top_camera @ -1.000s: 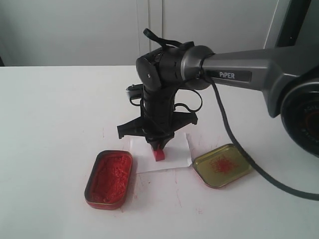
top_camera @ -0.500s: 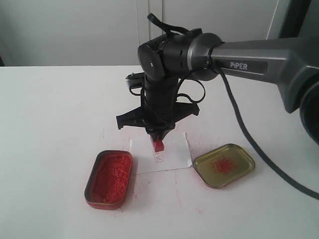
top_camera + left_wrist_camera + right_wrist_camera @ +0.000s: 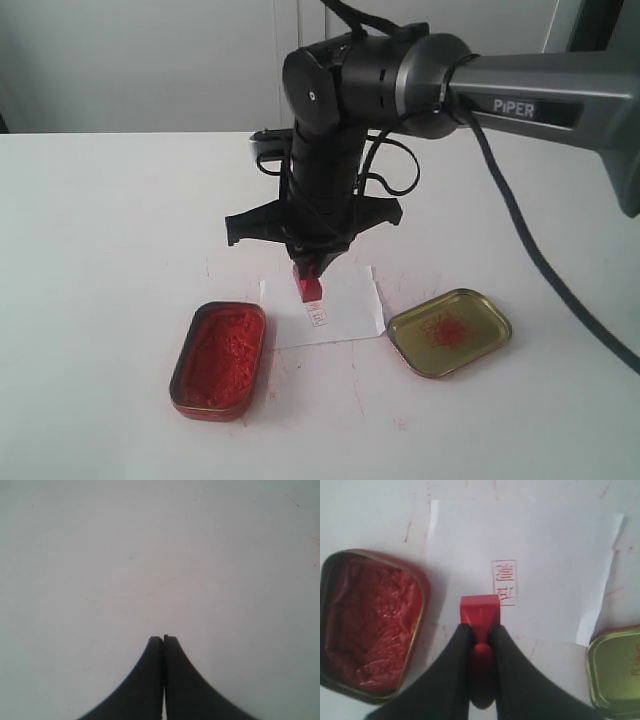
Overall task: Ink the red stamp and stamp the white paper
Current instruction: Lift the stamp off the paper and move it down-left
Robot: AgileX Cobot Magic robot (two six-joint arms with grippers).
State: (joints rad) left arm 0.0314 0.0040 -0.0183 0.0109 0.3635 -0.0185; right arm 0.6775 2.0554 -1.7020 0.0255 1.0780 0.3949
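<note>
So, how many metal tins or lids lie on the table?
2. The tin of red ink lies left of the white paper in the exterior view; the gold lid lies right of it. None seems hidden.

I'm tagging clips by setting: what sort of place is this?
Likely an indoor robot test bench: plain white table, pale panels behind, a PIPER arm holding a stamp over paper.

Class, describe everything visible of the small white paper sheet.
The small white paper sheet is plain, roughly rectangular, lying flat on the white tabletop between the oblong tin of red ink paste and the gold-coloured tin lid. It bears one rectangular red imprint with characters. The small red plastic stamp, gripped by the right gripper, hangs above it, apparently not touching.
</note>
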